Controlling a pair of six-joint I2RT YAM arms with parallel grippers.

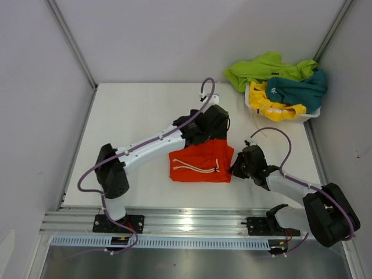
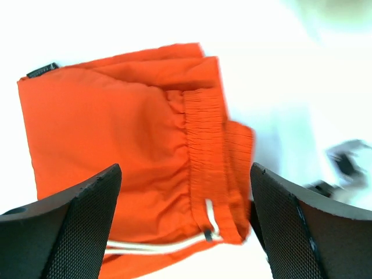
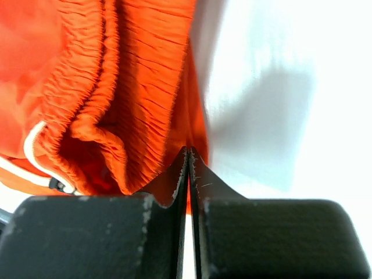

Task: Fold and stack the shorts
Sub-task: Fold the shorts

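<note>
**Orange shorts** [image 1: 200, 164]: lie flat on the tabletop [image 1: 133, 110], mid-width, near the near edge. They are folded to a compact rectangle. The waistband [image 2: 203, 145] is doubled over at the right side and the white drawstring [image 1: 195, 167] lies on top.

**Left gripper** [image 2: 186, 171]: hangs over the far edge of the orange shorts. The jaws stand wide apart and hold nothing.

**Right gripper** [image 3: 188, 157]: sits low at the right edge of the orange shorts, tips against the waistband. The jaws are pressed fully together. Whether a sliver of cloth is caught between them cannot be told.

**Basket** [image 1: 250, 100]: stands at the far right corner of the tabletop. It holds yellow shorts [image 1: 268, 106] and teal shorts [image 1: 299, 90], both unfolded. Green shorts [image 1: 261, 70] spill over its far left rim.

**Step in hand** (judgement): the first pair looks finished and forms the base of the stack. Three pairs remain.

**Next move** (judgement):
- Lift both grippers straight off, so the fold is not dragged open.
- Reach to the far right corner for one loose pair and take a single garment out of the tangle.
- Spread that pair on bare tabletop before folding it.
</note>
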